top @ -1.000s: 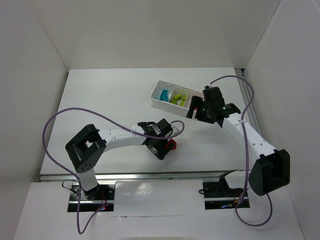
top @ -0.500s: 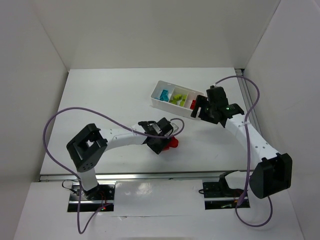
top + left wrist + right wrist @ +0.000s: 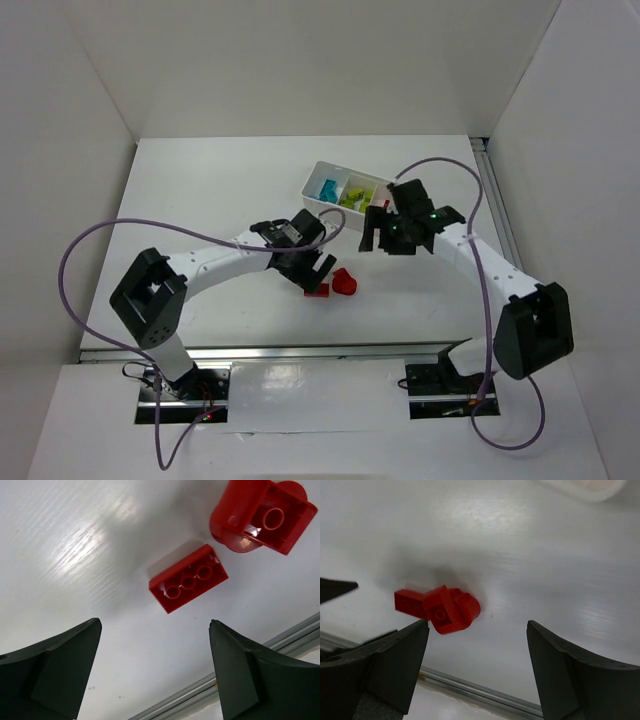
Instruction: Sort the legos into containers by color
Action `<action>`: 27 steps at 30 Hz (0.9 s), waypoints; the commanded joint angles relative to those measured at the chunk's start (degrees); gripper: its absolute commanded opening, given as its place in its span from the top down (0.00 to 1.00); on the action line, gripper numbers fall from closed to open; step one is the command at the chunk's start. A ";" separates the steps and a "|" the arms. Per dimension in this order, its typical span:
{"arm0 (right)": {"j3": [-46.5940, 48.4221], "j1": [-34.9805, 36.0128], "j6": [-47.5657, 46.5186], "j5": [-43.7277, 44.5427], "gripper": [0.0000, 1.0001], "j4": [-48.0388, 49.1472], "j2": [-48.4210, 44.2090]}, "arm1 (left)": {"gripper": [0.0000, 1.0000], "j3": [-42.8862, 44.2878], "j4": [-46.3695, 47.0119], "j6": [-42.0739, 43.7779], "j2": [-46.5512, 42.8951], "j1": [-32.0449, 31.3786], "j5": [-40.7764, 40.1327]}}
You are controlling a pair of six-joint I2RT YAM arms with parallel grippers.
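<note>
The left gripper [image 3: 153, 626] stands over the table [image 3: 200, 200] with its jaws wide and nothing between them. The flat red brick [image 3: 188, 578] lies loose at 12 o'clock just beyond its fingertips in the left wrist view, hollow side up. The rounded red brick [image 3: 262, 512] lies just beside it at 2 o'clock; whether the two touch cannot be told. For a clean grip, centre the jaws over the flat brick alone, turn the wrist so the pads meet its long sides squarely, and descend until they straddle it before closing. Keep the rounded brick outside the jaws. In the top view the tray [image 3: 325, 209] sits at 1 o'clock from both bricks, with cyan bricks [image 3: 327, 187] and green bricks [image 3: 352, 197] in separate sections. The right gripper [image 3: 478, 623], also wide and empty, hangs over the table in front of the tray and partly hides its right section. Open table lies at 9 and 12 o'clock. The metal rail [image 3: 300, 352] at 6 o'clock is near, and the right arm crowds the direct path to the tray.
</note>
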 commanded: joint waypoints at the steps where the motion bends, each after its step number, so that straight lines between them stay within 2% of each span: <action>1: -1.27 5.61 -3.40 -5.21 0.14 0.65 2.76 | 0.02 -0.46 -2.52 -2.53 -3.73 3.10 3.20; 5: -1.27 10.55 -5.33 -4.59 0.14 1.18 5.75 | 0.06 -3.00 -2.16 -6.84 -7.51 11.70 11.45; 6: -0.75 11.43 -6.11 -4.59 0.14 1.18 6.63 | 0.07 -3.88 -1.56 -8.59 -8.65 15.46 14.16; 9: -0.04 15.12 -6.65 -2.40 0.14 1.71 8.12 | 0.08 -3.89 -1.55 -10.98 -8.66 20.40 16.99; 15: 1.10 19.17 -7.18 4.37 0.18 2.23 13.22 | 0.08 -1.78 -4.44 -13.45 -7.52 22.27 15.60; 18: 1.10 19.78 -6.66 5.07 0.28 3.64 14.54 | 0.08 -0.64 -4.45 -14.06 -6.99 22.27 15.60; 19: 1.62 19.78 -6.65 5.77 0.38 4.16 15.07 | 0.09 -0.12 -4.45 -14.06 -6.38 22.27 15.60; 21: 2.24 19.78 -6.12 7.53 0.50 4.17 15.07 | 0.09 0.42 -4.45 -14.06 -5.68 22.27 15.60; 22: 3.37 19.78 -6.12 9.28 0.62 3.56 14.38 | 0.09 1.03 -5.06 -14.06 -5.67 22.27 15.60; 23: 3.99 19.78 -5.60 9.29 0.66 3.55 13.41 | 0.09 1.55 -5.67 -14.06 -5.15 22.27 15.60; 25: 5.31 19.78 -5.60 12.53 0.72 2.15 12.09 | 0.09 2.08 -6.46 -14.06 -4.62 21.48 15.07; 27: 7.24 19.78 -5.60 16.04 0.72 1.62 9.98 | 0.09 2.70 -6.99 -14.58 -3.92 20.77 14.45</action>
